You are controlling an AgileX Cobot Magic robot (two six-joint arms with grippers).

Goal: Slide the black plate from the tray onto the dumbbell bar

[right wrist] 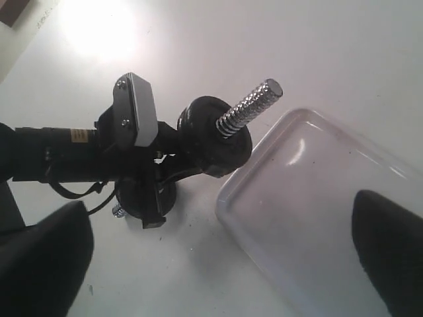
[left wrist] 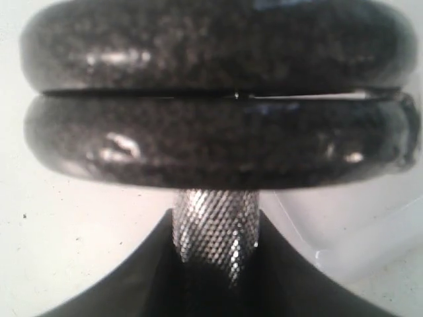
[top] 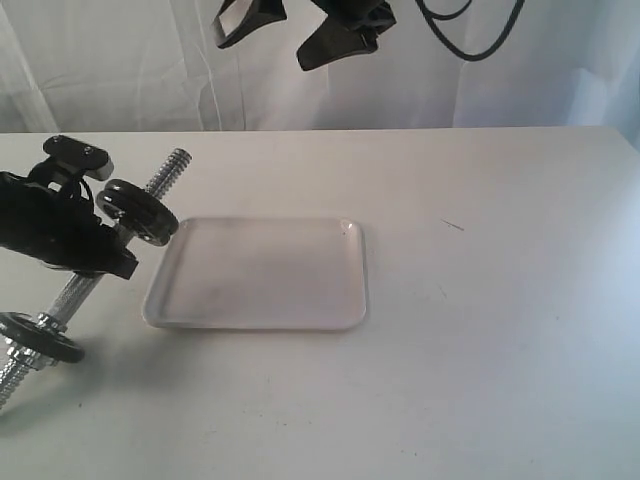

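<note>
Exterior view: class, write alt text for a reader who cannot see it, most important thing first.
The left gripper clamps the middle of a chrome dumbbell bar at the left of the table, with black plates on the bar either side of it. An empty white tray lies beside it, and the open right gripper hangs above at the top edge.

Count, exterior and wrist views:
- tray [top: 262, 302]: 1
- dumbbell bar [top: 171, 167]: 1
- black plates: 3 visible. Upper plate [left wrist: 211, 46] and second plate [left wrist: 211, 148] sit face to face; the third plate [top: 40, 349] is at lower left of the frame.
- grippers: 2, left gripper [top: 108, 248] and right gripper [top: 292, 34]
</note>
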